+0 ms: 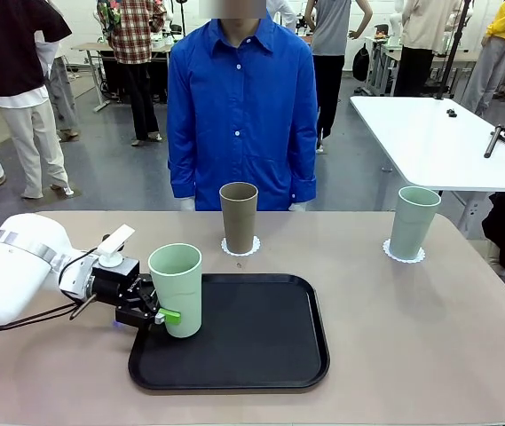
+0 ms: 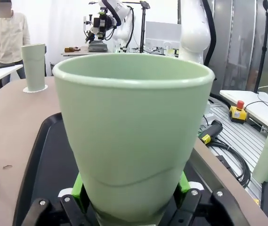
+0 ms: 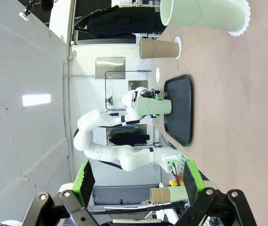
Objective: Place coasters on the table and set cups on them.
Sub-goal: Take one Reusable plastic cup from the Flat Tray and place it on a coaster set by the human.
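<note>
The beige-pink counter (image 1: pixel 430 337) carries a black tray (image 1: pixel 261 346) near the robot's edge. At the far side stand an olive-brown cup (image 1: pixel 238 217) on its lacy coaster (image 1: pixel 240 247), in front of the person in the blue shirt (image 1: pixel 240 106), and a mint cup (image 1: pixel 414 222) on a second coaster (image 1: pixel 404 255) to the robot's right. A third coaster (image 3: pixel 158 74) lies bare on the counter in the right wrist view, beyond the tray's far edge on the robot's left side; in the front view the held cup and the arm seem to hide it.

The last mint cup (image 1: pixel 177 289) stands upright at the tray's left end, and the left pincer (image 1: pixel 159 312) is pinched on its lower wall from the side, green pads (image 2: pixel 77 187) pressed to either flank near the base. The right pincer (image 3: pixel 136 181) hangs spread wide and empty, well away from the work.

The step in hand looks like carrying this cup to the bare coaster. The grip sits low on a tall, tapered cup, so it could tip or slip upward in the pads; a straight lift clear of the tray's rim, then slow level travel, should suit. Lower it plumb onto the coaster's middle, since a sliding base would likely drag the light paper. Release only once the base sits flat.
</note>
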Tool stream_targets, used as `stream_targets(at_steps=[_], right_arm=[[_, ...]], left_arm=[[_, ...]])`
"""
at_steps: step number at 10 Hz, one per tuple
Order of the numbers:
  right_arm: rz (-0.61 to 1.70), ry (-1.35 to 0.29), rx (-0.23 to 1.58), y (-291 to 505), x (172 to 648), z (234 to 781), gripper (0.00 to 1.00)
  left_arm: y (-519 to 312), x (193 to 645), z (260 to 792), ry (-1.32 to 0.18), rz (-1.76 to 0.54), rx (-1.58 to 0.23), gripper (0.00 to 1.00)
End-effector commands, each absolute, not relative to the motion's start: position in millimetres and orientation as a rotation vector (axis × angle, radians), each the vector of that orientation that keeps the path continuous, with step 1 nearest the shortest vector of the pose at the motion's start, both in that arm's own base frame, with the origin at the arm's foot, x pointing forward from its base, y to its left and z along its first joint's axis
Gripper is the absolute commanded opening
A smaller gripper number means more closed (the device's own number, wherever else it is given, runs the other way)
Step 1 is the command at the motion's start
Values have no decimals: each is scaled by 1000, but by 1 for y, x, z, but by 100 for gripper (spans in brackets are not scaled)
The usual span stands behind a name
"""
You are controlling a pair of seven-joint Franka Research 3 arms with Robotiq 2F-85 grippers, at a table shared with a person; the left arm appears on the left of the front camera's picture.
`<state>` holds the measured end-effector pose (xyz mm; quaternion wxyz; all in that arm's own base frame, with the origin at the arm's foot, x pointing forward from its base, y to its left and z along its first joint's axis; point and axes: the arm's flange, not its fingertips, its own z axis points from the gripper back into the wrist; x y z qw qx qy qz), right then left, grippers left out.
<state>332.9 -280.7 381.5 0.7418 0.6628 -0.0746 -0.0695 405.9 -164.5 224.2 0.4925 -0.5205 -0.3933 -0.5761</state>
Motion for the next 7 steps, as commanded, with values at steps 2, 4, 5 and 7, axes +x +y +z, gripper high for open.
stream_targets(at_steps=[2, 4, 5, 7], right_arm=[[-151, -170, 1449, -281, 333, 382, 100], [-151, -170, 1449, -281, 333, 382, 100], [-151, -170, 1449, -281, 333, 382, 100], [-151, -170, 1449, -281, 333, 382, 100]], left_arm=[[-164, 399, 213, -1029, -1434, -1258, 26], [-162, 396, 228, -978, -1403, -1237, 25], [-157, 402, 258, -983, -1374, -1203, 25], [-145, 404, 336, -980, -1307, -1173, 25]])
